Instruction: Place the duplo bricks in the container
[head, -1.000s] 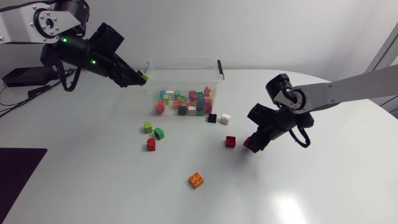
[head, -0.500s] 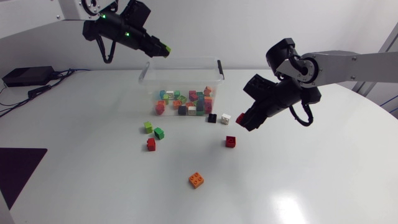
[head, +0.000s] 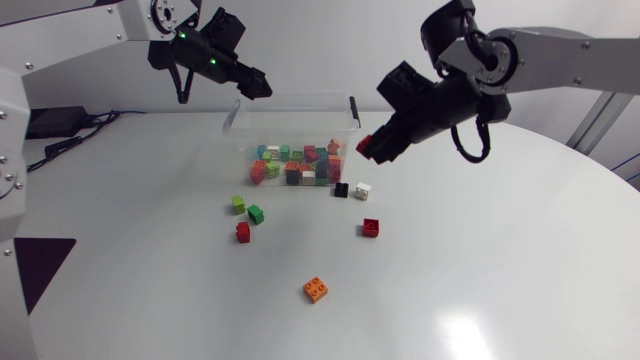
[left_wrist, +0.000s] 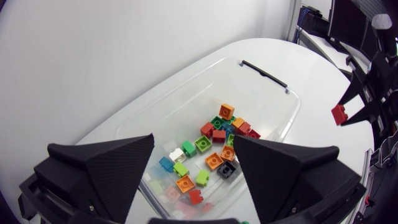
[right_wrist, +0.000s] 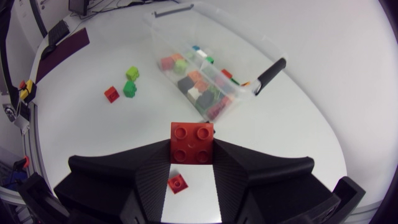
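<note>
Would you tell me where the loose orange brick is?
In the head view, the orange brick lies alone on the table, well clear of the container; its nearest neighbour is the loose red brick on my right side.

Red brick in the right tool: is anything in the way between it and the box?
Nothing visible blocks it. The right tool holds the red brick up beside the open box. The left tool hovers over the box's far corner, away from that side.
</note>
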